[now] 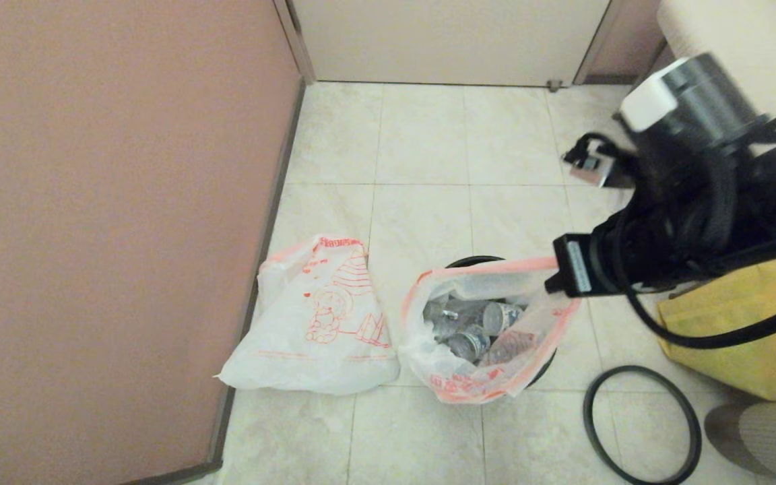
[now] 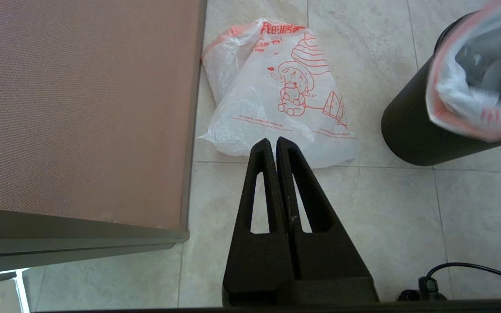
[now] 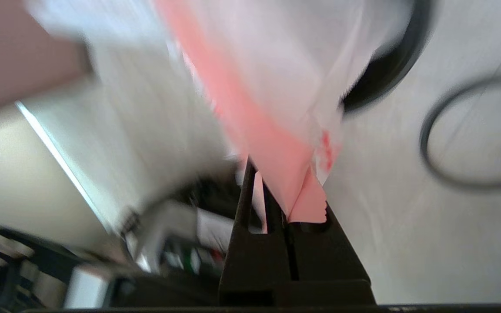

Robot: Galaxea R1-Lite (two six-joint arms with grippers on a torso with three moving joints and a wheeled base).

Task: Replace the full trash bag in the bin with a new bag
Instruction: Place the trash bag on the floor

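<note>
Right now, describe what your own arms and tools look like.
The left tool is matte black: two long tapering fingers, each with a slot cut through it, on a black base. The right tool has the same build. In the head view the right arm is black with a white cap, a white label and looping black cables.

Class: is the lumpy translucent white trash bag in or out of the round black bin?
In: the lumpy translucent white trash bag sits inside the round black bin, right gripper pinching its rim.
</note>
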